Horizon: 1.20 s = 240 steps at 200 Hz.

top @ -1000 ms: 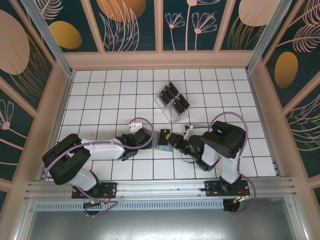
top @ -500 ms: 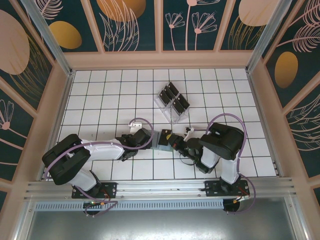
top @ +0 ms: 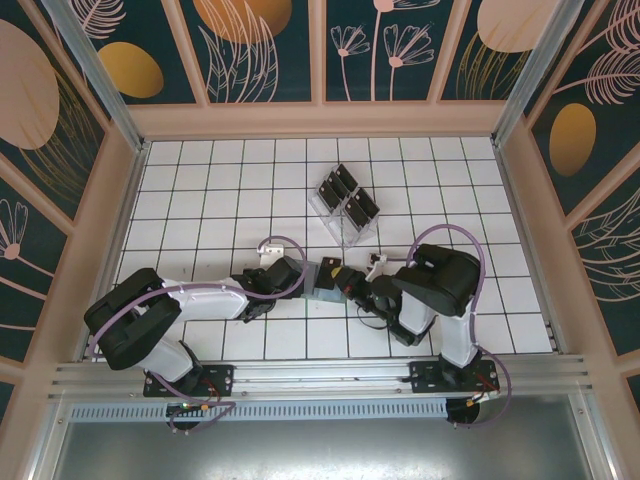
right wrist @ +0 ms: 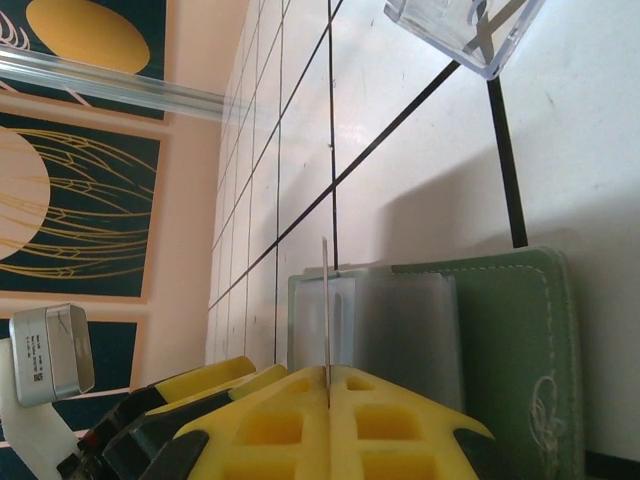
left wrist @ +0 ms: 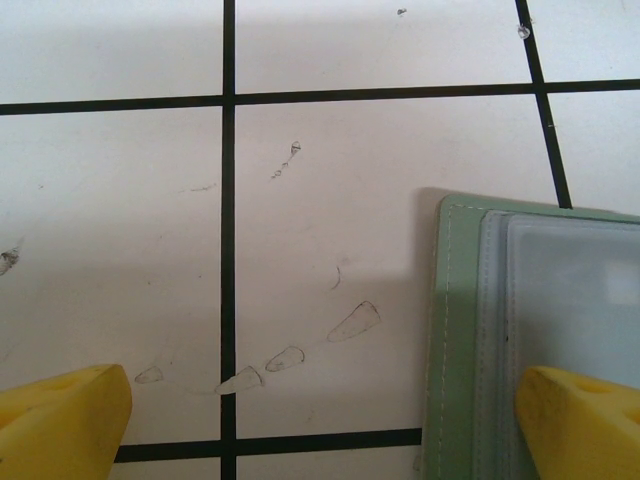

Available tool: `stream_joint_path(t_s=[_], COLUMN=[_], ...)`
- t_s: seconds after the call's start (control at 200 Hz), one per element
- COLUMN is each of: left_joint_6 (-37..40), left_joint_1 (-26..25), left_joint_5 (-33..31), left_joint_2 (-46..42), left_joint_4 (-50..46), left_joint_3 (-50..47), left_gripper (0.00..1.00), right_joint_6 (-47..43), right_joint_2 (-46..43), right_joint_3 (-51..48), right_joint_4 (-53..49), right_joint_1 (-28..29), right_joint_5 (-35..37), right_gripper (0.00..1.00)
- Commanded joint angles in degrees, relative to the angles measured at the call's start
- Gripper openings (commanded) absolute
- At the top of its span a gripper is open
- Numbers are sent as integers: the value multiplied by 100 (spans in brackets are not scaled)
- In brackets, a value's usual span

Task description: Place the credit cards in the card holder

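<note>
while the left fingers (left wrist: 575, 420) stand released, one pad on the holder's (left wrist: 470, 330) corner, the right fingers (right wrist: 345, 400) grasp a card (right wrist: 325, 300) edge-on, its tip just ahead at the holder's pocket mouth. step: insertion. next calls for a straight push in, holder pinned.

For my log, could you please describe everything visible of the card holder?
The card holder is a grey-green wallet with light stitching, rounded corners and a clear pocket. It lies flat on the tiled table. One fingertip of the left gripper overlaps its window; the right gripper holds a card edge-on over the pocket.
</note>
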Motion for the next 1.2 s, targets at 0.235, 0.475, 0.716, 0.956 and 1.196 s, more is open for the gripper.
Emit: stream_joint_path(t_s=[0.235,0.475,0.716,0.956,1.196], left_joint_6=[42,44,55,55,42], left_joint_1=[-30,-26,-27,-21,-29], left_joint_5=[173,180,180,174,181], left_joint_2=[9,3,-45,-69,-61], left_joint_4=[-293,-267,-276,-285,-258], left_joint_3=[-199,-216,-216,-230,-244], left_gripper=[99,99,98,98,99], right_joint_6=[66,118,152,146,85], right_joint_2=[139,126,143,100,-42], right_joint_3=[132,76,41,8,-43], right_joint_4=[174,104,55,-36,-210], right_joint_1=[15,12,12,31,58], right_joint_5=[-37,15,27,24,64], right_gripper=[0,0,0,0,0])
